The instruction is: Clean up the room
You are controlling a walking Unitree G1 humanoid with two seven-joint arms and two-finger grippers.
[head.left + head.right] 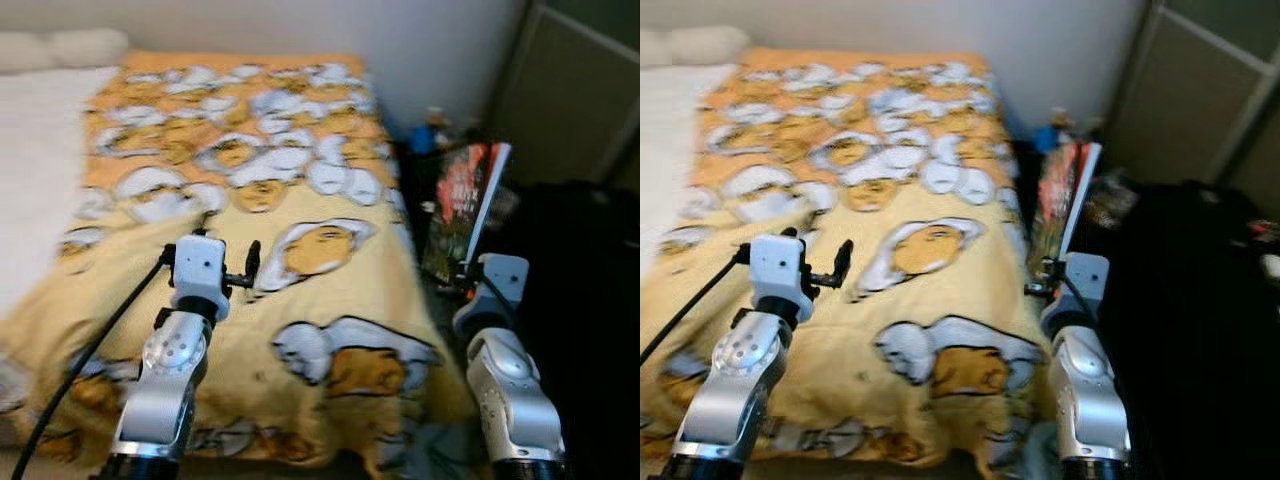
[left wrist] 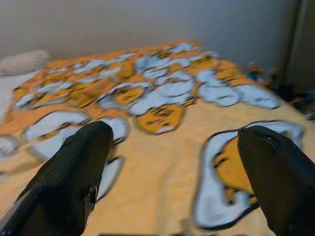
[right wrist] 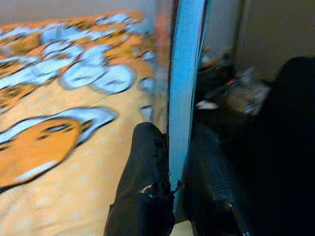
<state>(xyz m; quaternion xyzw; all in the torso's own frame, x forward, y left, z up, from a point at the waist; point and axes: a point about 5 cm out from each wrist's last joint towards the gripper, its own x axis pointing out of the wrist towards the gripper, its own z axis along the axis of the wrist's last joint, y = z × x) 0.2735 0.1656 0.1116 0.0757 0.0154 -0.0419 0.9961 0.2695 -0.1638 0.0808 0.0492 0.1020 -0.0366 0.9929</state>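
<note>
The robot stands at the foot of a bed (image 1: 60, 200) covered by a yellow blanket (image 1: 300, 300) printed with egg figures.

Right gripper (image 3: 170, 182): closed on a book (image 1: 468, 205), one finger on each side of its lower edge. The right wrist view shows the book's pale blue edge running up from between the fingers (image 3: 147, 167). The book stands on edge, long axis near upright and leaning slightly, cover facing the bed. It is held over the gap between the bed's right side and a dark, cluttered area (image 1: 1200, 260) on the floor. The clutter is too blurred to identify item by item.

Left gripper (image 1: 228, 268): fingers spread wide, holding nothing, hovering over the blanket well apart from the book.

Governing relation: the book is already in the right hand, directly ahead of the wrist, on the robot's right. The left arm is across the bed and cannot reach it without crossing.

Judgement: the book is secured and the step in hand is carrying it to a place. No shelf or table shows, so the destination cannot be judged. The grip is low on a tall, thin book; tilting or slipping is the likely risk.
</note>
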